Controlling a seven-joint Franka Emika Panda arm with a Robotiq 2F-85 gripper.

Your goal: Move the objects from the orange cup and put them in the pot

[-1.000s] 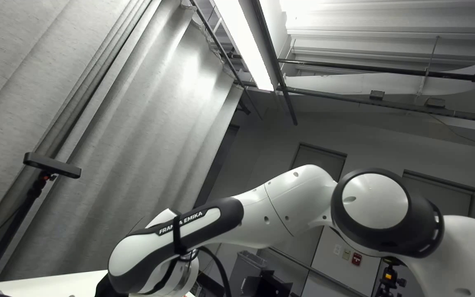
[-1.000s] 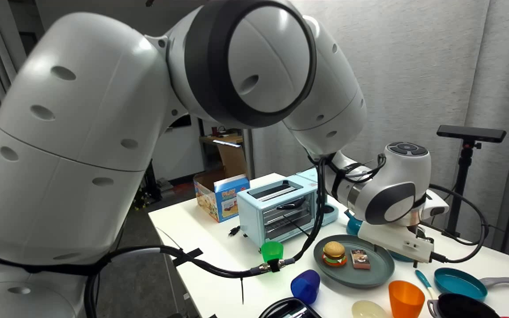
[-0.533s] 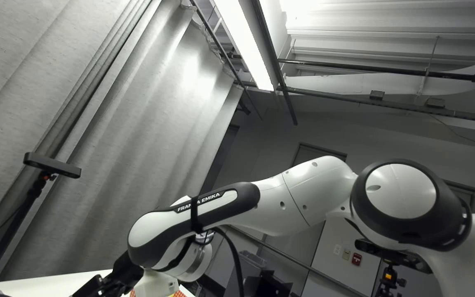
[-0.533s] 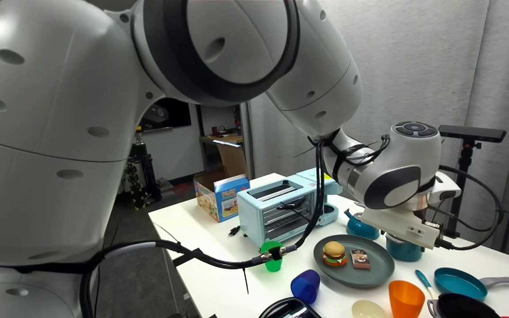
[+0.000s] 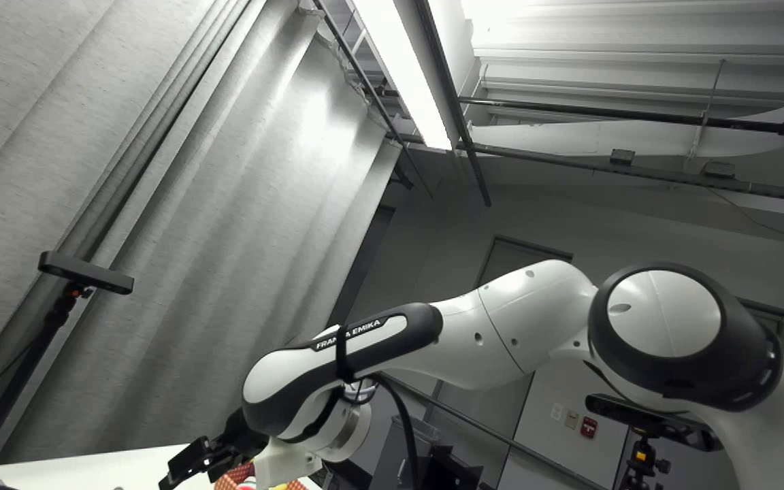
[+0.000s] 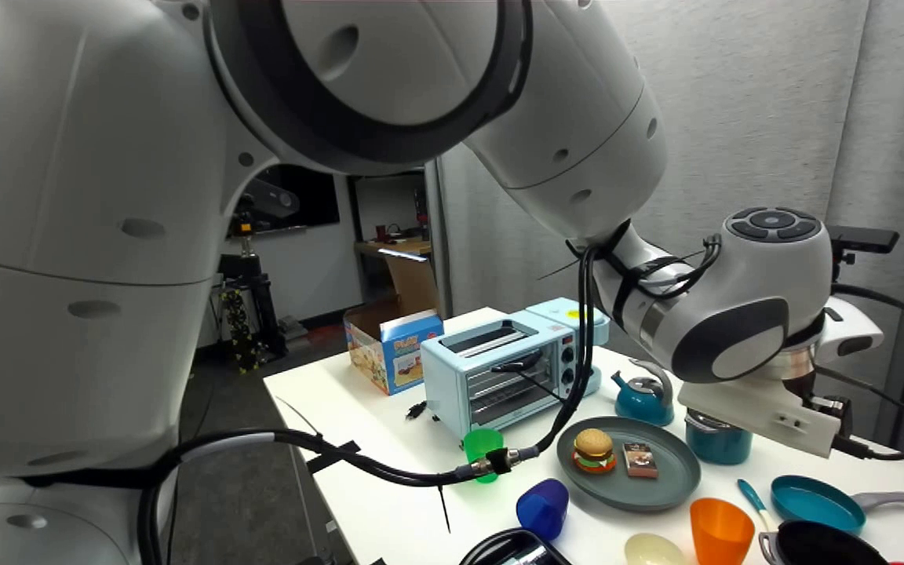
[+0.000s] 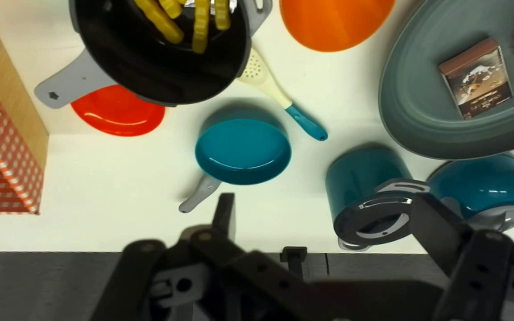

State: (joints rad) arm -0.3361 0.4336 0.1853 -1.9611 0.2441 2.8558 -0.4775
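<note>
Above the counter (image 7: 118,178), the end effector (image 7: 326,214) is hanging with its fingers (image 7: 225,215) standing wide apart, and it is holding nothing. I am counting at least four crinkled yellow sticks (image 7: 201,26) lying in the black pot (image 7: 163,80), while the orange cup (image 7: 337,22) is standing near it. Just beside the black pot, a slotted spoon (image 7: 268,82) is lying, its teal handle (image 7: 307,122) pointing toward a lidded teal pot (image 7: 359,178). On a grey plate (image 7: 417,102) near the cup, a burger (image 6: 593,451) and a small box (image 7: 475,78) are resting a little apart
</note>
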